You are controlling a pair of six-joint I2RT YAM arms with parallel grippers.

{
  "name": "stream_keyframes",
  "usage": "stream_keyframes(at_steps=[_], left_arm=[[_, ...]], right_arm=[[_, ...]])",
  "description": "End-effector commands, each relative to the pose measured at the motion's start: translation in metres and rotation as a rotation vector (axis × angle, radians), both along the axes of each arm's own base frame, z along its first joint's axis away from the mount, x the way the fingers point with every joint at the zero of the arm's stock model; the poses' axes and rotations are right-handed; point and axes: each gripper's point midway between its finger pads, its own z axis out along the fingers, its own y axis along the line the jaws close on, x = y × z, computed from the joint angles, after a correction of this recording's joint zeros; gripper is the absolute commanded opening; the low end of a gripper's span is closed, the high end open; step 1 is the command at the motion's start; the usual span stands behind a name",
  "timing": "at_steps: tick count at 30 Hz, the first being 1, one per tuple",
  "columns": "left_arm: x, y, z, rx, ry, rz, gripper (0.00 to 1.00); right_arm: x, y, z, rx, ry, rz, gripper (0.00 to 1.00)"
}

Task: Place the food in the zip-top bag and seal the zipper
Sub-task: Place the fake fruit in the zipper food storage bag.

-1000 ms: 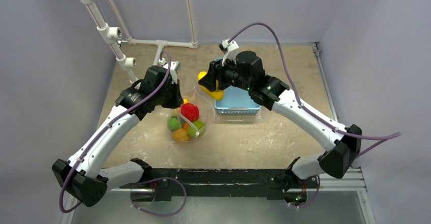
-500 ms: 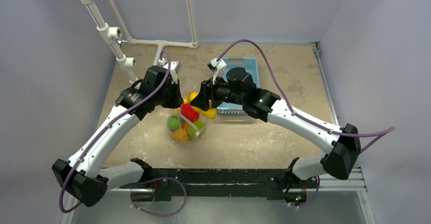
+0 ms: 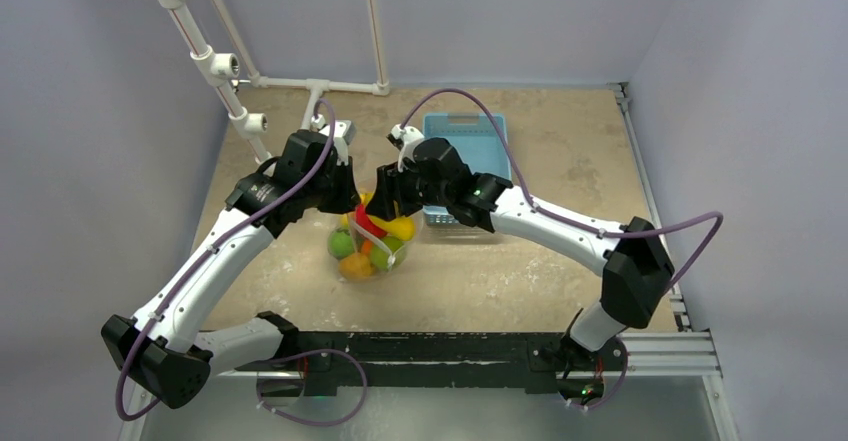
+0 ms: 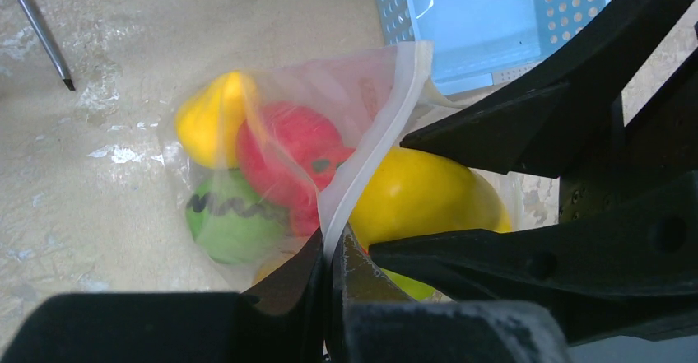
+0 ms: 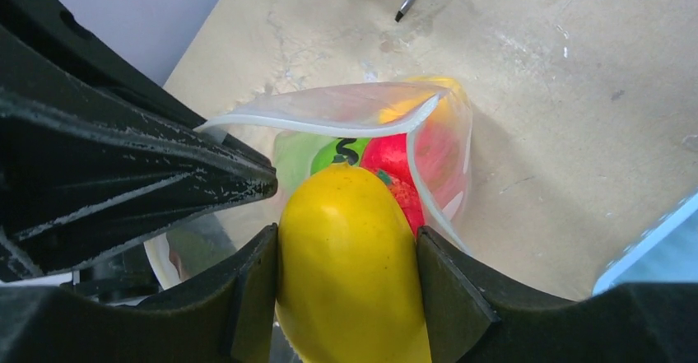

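Observation:
The clear zip-top bag (image 3: 366,251) lies mid-table with several toy fruits inside: red (image 4: 288,151), dark-striped green (image 4: 224,219), yellow (image 4: 207,114). My left gripper (image 3: 345,199) is shut on the whitish zipper strip (image 4: 362,174) at the bag's mouth and holds it up and open; its jaws (image 4: 333,256) pinch the strip. My right gripper (image 3: 386,204) is shut on a long yellow fruit (image 5: 352,260) right at the open mouth (image 5: 346,109), above the red fruit (image 5: 393,165). The yellow fruit also shows in the left wrist view (image 4: 424,194).
The light-blue slotted basket (image 3: 468,131) stands just right of the bag, behind my right arm. A white pipe frame (image 3: 215,63) runs along the back left. A thin dark rod (image 4: 37,30) lies on the table beyond the bag. The two grippers are almost touching.
My right gripper has carried the yellow fruit left and down from over the basket to the bag's mouth. The left gripper and the bag have stayed put.

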Motion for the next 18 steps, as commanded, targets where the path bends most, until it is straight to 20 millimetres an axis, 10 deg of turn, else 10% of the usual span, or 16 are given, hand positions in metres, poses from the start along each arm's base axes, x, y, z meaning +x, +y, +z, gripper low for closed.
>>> stream_keyframes(at_steps=[1, 8, 18], left_arm=[[0.001, -0.004, 0.013, -0.044, -0.037, 0.003, 0.0], [0.002, -0.005, 0.012, -0.046, -0.039, 0.003, 0.0], [0.003, -0.006, 0.012, -0.045, -0.036, 0.0, 0.0]], right_arm=[[0.004, 0.015, 0.033, 0.068, -0.039, -0.024, 0.51], [0.008, 0.014, 0.041, 0.061, -0.053, -0.066, 0.89], [0.013, -0.007, 0.074, 0.083, -0.098, -0.159, 0.96]])
